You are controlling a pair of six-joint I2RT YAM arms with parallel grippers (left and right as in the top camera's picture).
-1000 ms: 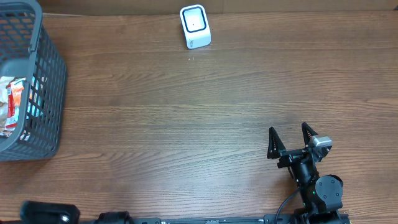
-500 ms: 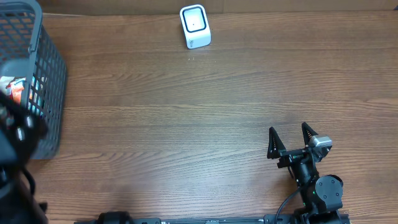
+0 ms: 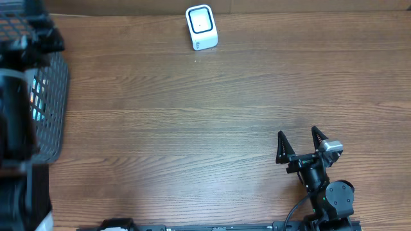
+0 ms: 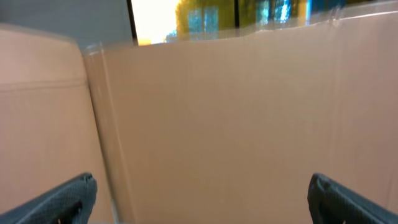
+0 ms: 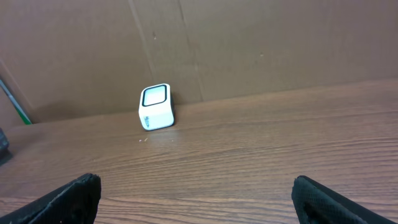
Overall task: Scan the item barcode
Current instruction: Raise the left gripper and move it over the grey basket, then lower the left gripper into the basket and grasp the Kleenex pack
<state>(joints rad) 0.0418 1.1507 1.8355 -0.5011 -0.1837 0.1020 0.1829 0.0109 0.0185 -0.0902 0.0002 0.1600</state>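
The white barcode scanner (image 3: 201, 27) stands at the back edge of the table, also seen far ahead in the right wrist view as the scanner (image 5: 156, 107). The item lies in the grey mesh basket (image 3: 54, 109) at the far left; only bits of orange and white packaging (image 3: 34, 97) show through the mesh, and no barcode is visible. My left arm (image 3: 16, 115) is a dark blur over the basket. My left gripper (image 4: 202, 199) is open, empty, and faces a cardboard wall. My right gripper (image 3: 300, 142) rests open and empty at the front right.
A brown cardboard wall (image 5: 261, 43) runs behind the table's back edge. The wooden tabletop (image 3: 192, 128) stretches between the basket and my right arm.
My left arm has swung up from the front left corner and now reaches over the basket toward the back. The right arm and the scanner have not moved.
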